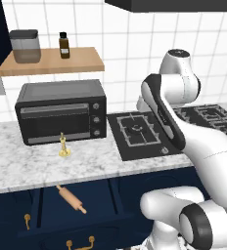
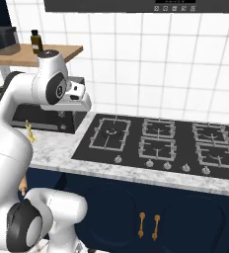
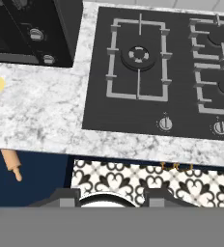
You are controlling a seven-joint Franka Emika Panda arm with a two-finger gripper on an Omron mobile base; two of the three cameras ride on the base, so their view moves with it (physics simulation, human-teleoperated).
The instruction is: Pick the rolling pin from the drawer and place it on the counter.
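Your rolling pin [image 1: 70, 198] lies in the open drawer [image 1: 47, 205] at the lower left of the left base frame, angled, below the counter [image 1: 32, 166] edge. In the hand view one end of it peeks in at the lower left. It looks like light, stiff wood, smooth and round, so it may roll or slip; take it across the thick middle barrel, not the narrow peg handles. Your claw [image 3: 110, 198] hangs high above the counter edge near the cooktop [image 3: 152, 72], its tips set well apart and holding nothing. The brass candlestick [image 1: 63, 146] stands before the toaster oven [image 1: 61, 111].
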